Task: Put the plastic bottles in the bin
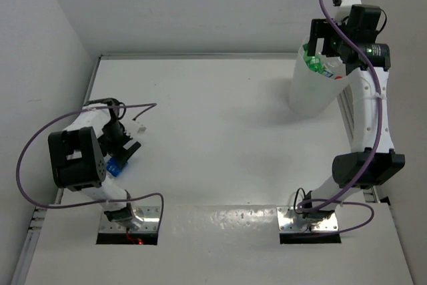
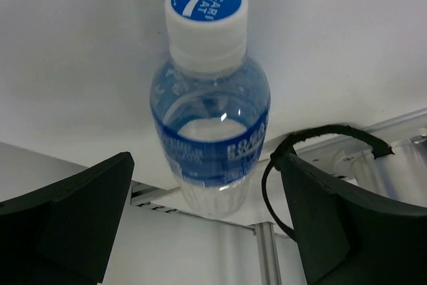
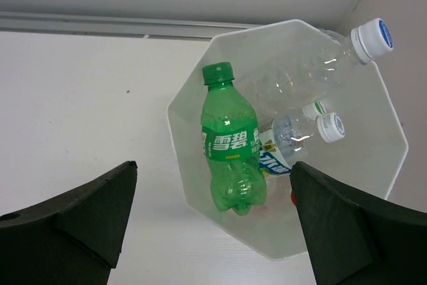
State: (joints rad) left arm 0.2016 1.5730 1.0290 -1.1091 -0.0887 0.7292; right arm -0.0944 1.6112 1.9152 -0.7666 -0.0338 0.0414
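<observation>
Hovering over the bin (image 1: 310, 95) at the far right of the table (image 1: 220, 131), right gripper (image 3: 213, 175) gapes wide, empty; green bottle (image 3: 230, 148) already inside; blue-labelled bottle (image 2: 210, 131) sits left, between left gripper's (image 2: 203, 165) wide fingers, untouched; we judge it light, slick, crushable; grip mid-label.

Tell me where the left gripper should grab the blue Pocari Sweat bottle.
Likely the blue-labelled belly of the bottle, below the narrow neck and white cap. The left gripper is open with one finger on each side of it, so close straight across its round width.
</observation>
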